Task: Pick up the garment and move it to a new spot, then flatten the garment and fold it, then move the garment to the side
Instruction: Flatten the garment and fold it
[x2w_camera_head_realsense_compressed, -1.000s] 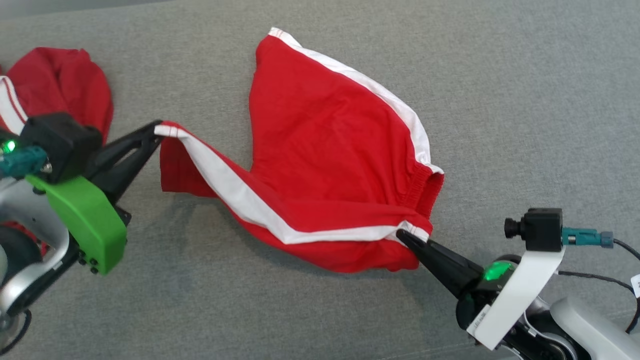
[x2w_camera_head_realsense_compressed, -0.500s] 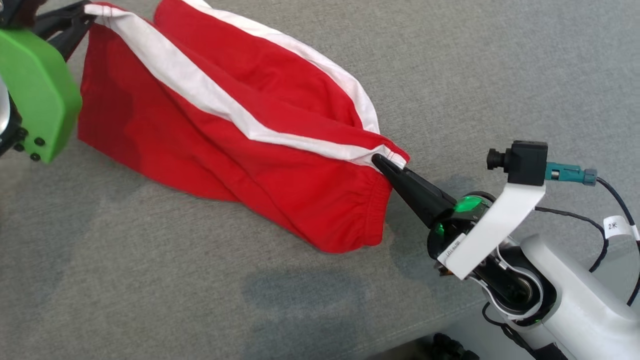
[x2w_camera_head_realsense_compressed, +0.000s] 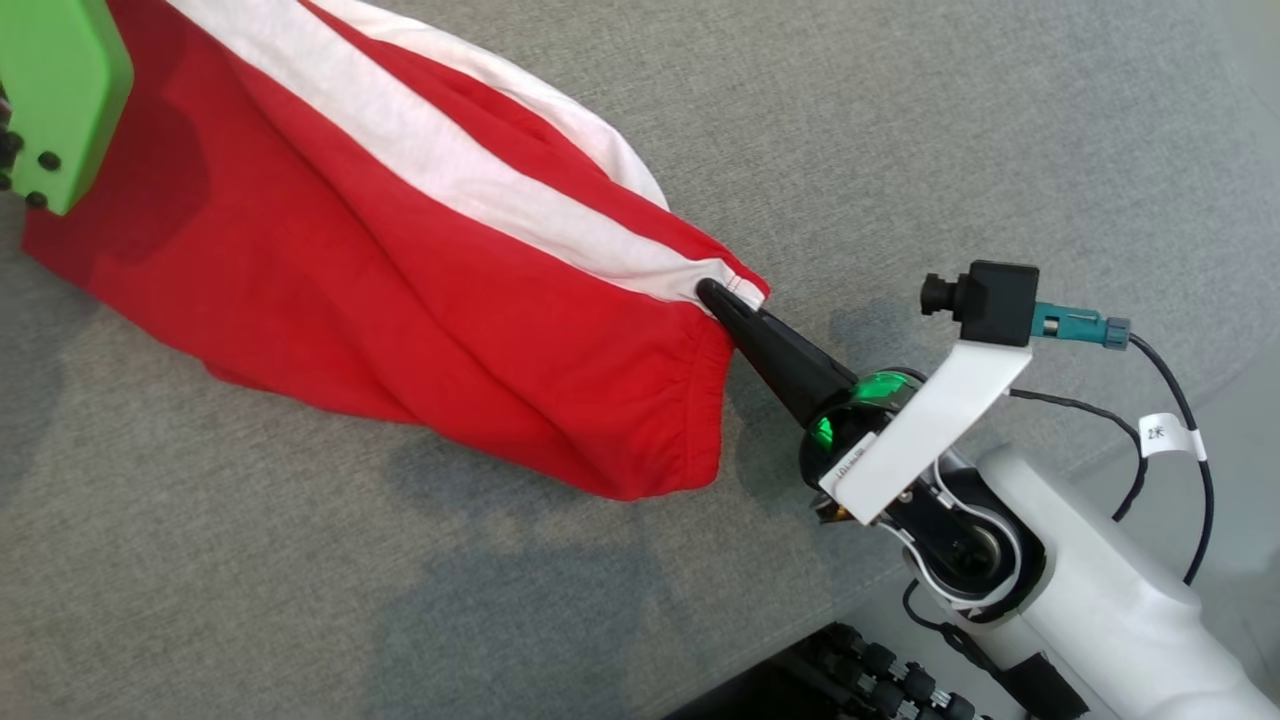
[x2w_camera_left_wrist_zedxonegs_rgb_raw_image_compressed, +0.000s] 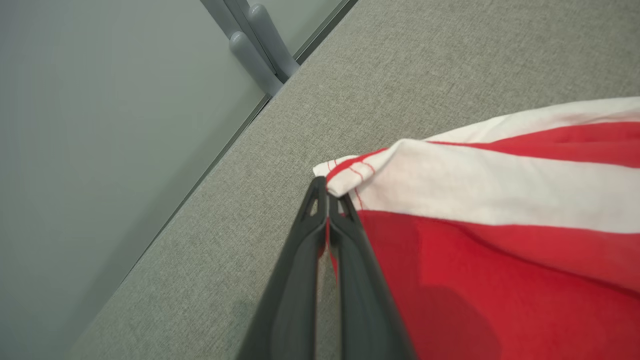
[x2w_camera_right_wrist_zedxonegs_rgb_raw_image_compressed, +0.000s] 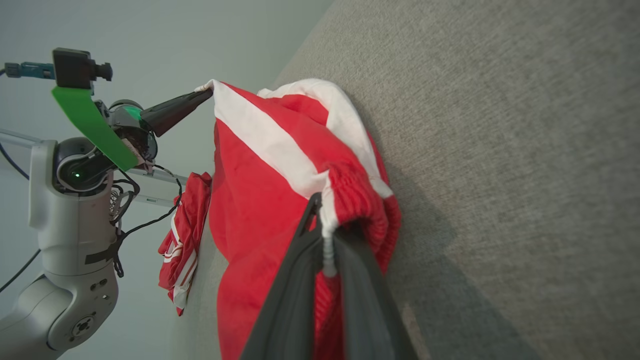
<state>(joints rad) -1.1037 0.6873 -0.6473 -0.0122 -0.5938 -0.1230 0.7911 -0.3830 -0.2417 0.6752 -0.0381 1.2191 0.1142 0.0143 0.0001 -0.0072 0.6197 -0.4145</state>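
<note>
The red fabric shorts with white side stripes (x2w_camera_head_realsense_compressed: 400, 300) are hanging stretched above the grey fabric-covered bench (x2w_camera_head_realsense_compressed: 900, 150) — the left tool (x2w_camera_left_wrist_zedxonegs_rgb_raw_image_compressed: 327, 190) is pinching a white-striped hem corner, the right tool (x2w_camera_head_realsense_compressed: 718, 300) is clamping the elastic waistband, and the loose middle is drooping toward the bench.

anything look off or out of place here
Nothing damaged. The red garment hangs bunched between the left gripper and right gripper, each pinching a white-striped corner. A second red and white garment lies crumpled near the table edge beside the left arm.
</note>
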